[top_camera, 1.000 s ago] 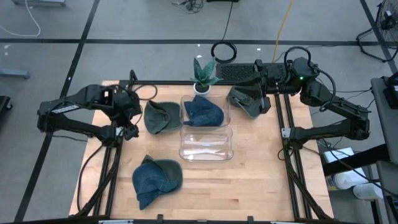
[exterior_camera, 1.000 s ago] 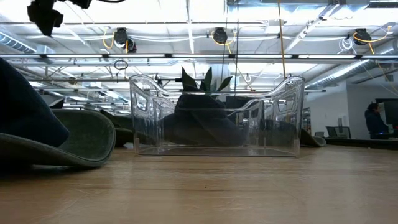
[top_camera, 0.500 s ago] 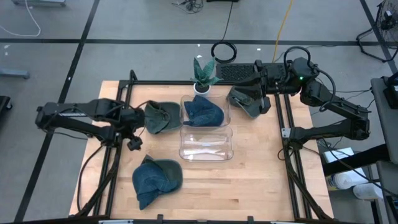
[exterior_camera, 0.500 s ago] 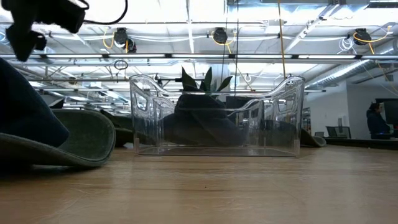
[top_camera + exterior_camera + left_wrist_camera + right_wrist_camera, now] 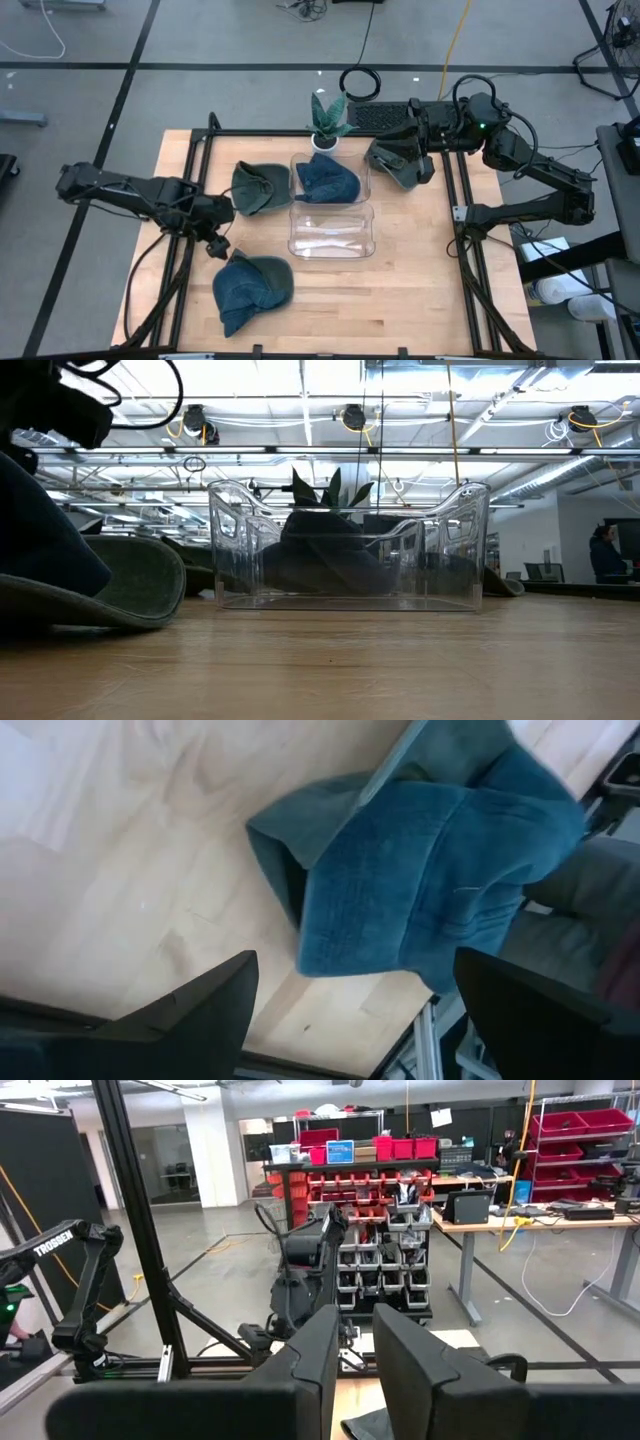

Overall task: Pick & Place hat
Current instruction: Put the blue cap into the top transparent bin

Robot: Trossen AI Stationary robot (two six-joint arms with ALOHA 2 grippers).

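One blue hat already sits in a clear bin. The left gripper, jaws wide apart, hovers just beside the next blue hat on the tabletop. The right gripper waits, jaws nearly together.

A clear plastic bin stands in the middle of the wooden table, seen level from the tabletop. Through its walls shows a dark rounded heap — probably a hat — with pointed plant leaves rising behind it. At the left edge, close to the camera, lies a green hat brim under a blue cloth mass. Dark arm parts hang at the upper left — fingers not discernible. Far right, a person stands in the room
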